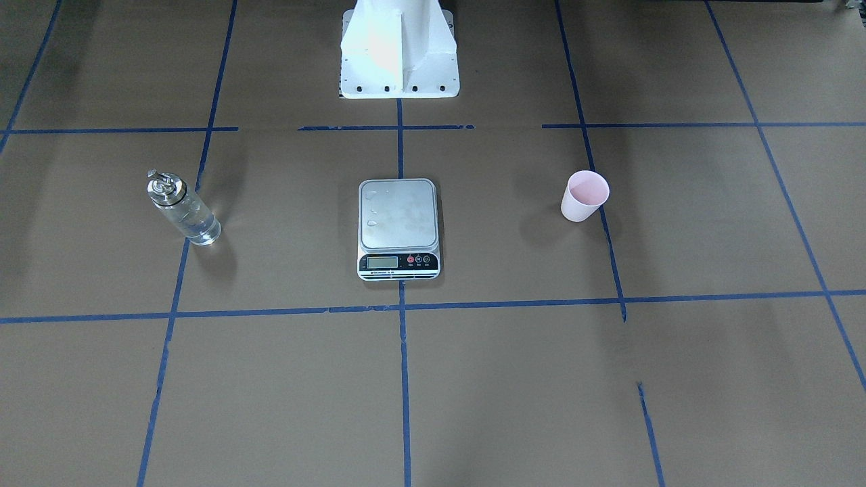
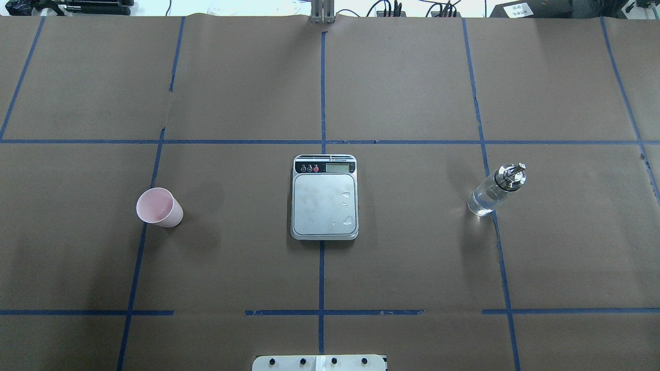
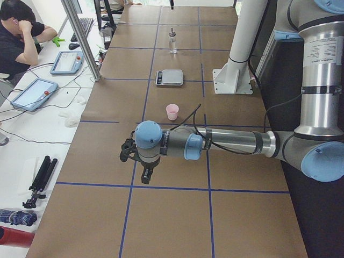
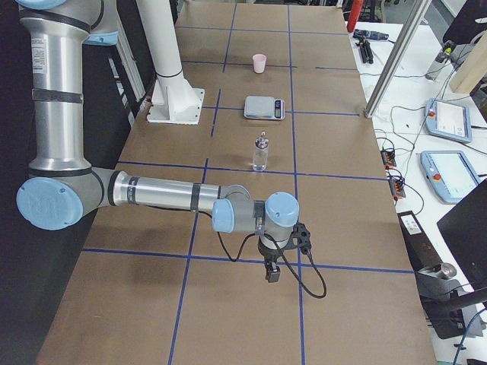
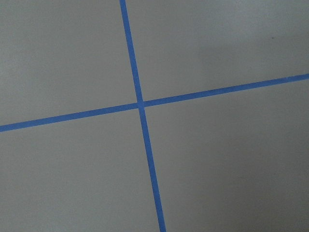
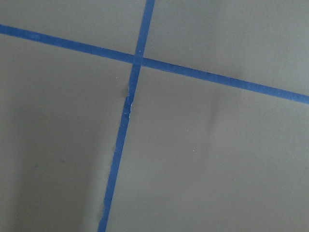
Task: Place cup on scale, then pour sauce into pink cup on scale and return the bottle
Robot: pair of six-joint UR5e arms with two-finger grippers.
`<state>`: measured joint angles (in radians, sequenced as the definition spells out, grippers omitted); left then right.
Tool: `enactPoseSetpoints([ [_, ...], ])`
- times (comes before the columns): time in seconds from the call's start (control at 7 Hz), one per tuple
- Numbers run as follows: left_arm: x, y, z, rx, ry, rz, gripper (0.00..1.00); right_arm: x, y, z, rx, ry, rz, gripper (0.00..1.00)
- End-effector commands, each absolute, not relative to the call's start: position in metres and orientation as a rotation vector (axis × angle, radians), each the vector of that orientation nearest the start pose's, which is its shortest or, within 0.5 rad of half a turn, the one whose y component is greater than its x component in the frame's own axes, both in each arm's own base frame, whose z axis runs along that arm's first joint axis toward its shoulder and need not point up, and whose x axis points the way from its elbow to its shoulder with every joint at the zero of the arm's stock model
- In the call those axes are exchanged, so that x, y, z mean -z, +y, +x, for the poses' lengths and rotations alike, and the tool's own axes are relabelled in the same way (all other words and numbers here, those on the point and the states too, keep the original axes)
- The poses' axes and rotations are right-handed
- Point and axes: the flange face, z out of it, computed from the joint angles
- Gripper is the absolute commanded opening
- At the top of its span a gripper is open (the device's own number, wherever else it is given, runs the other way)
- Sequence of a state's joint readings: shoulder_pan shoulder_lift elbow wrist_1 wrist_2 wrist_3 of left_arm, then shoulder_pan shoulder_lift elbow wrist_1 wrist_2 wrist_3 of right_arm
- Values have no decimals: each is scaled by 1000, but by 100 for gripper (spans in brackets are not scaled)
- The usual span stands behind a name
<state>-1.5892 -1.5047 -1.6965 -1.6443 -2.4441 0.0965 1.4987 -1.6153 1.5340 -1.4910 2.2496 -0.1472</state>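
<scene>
The pale pink cup (image 2: 159,207) stands upright on the brown paper, left of the scale in the overhead view and right of it in the front view (image 1: 584,196). The scale (image 2: 322,203) lies at the table's middle; its silver plate (image 1: 398,215) bears only a few water drops. The clear glass bottle (image 2: 495,189) with a silver spout stands upright on the other side (image 1: 183,210), with clear liquid inside. My left gripper (image 3: 129,152) shows only in the left side view, nearer the camera than the cup (image 3: 172,112). My right gripper (image 4: 266,261) shows in the right side view, nearer the camera than the bottle (image 4: 260,152), and its fingertips at the top edge of the left side view. I cannot tell whether either is open.
Blue tape lines (image 2: 322,141) grid the brown paper. The white robot pedestal (image 1: 398,51) stands behind the scale. A person (image 3: 19,32) sits by tablets (image 3: 33,93) off the table's far edge. A metal post (image 4: 396,57) rises at that edge.
</scene>
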Motion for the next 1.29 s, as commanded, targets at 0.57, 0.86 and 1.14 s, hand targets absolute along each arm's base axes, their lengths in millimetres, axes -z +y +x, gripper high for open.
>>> enactPoseSetpoints([
  [0.57,-579,-478,-58,-225,863,343,100,-613,-494,33,296,-676,266,100],
  [0.86,-542,-491,-56,-341,835,579,100,-587,-507,32,359,-650,444,100],
  [1.14,-528,-507,-55,-421,811,783,100,-585,-518,28,330,-689,476,100],
])
